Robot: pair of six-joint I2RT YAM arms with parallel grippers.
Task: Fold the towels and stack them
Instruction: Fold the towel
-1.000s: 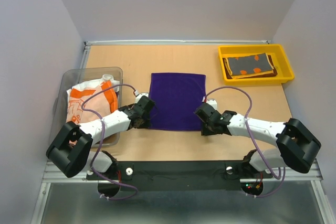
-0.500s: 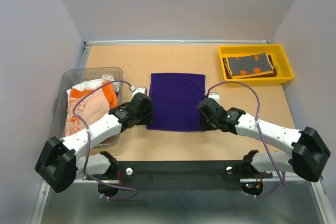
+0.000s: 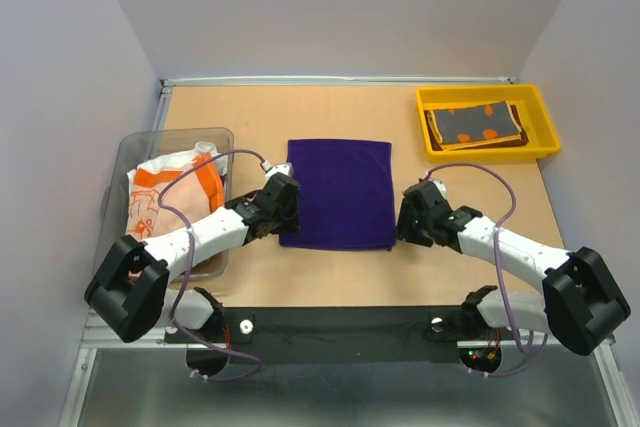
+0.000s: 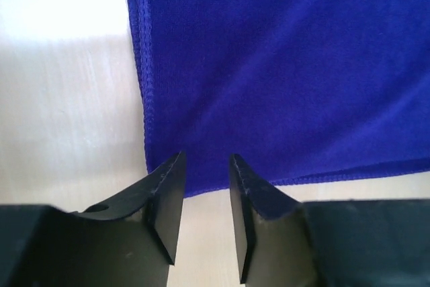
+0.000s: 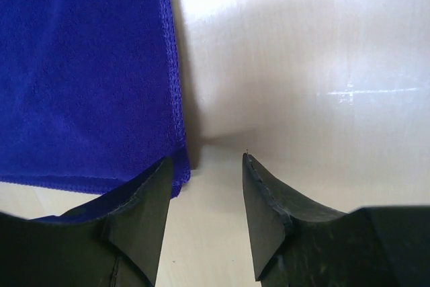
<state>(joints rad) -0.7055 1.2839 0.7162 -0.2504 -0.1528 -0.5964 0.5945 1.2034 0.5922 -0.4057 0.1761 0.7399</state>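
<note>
- The purple towel (image 3: 337, 193) lies flat in the middle of the top view, one smooth rectangle on the table (image 3: 300, 112); I judge it either part-folded or not yet folded, and cannot tell which.
- My left gripper (image 4: 205, 186) sits at the towel's lower left corner. In my left wrist view the jaws stand part open with a narrow gap, tips just over the near hem, nothing clamped between them.
- My right gripper (image 5: 205, 183) sits at the lower right corner. Its jaws are part open too, a little wider, one finger over the towel's corner and the other over bare table; it holds nothing.
- In the upper right of the top view, the yellow tray (image 3: 540, 147) carries folded towels (image 3: 475, 125): a grey one with orange spots on top, darker cloth under it. That part of the stack looks done.
- At the left edge, the clear bin (image 3: 125, 162) holds a crumpled orange-and-white towel (image 3: 170, 197), not yet folded.
- As I judge it, the job is roughly midway: the purple towel needs folding and moving to the stack, then the cloth in the bin.
</note>
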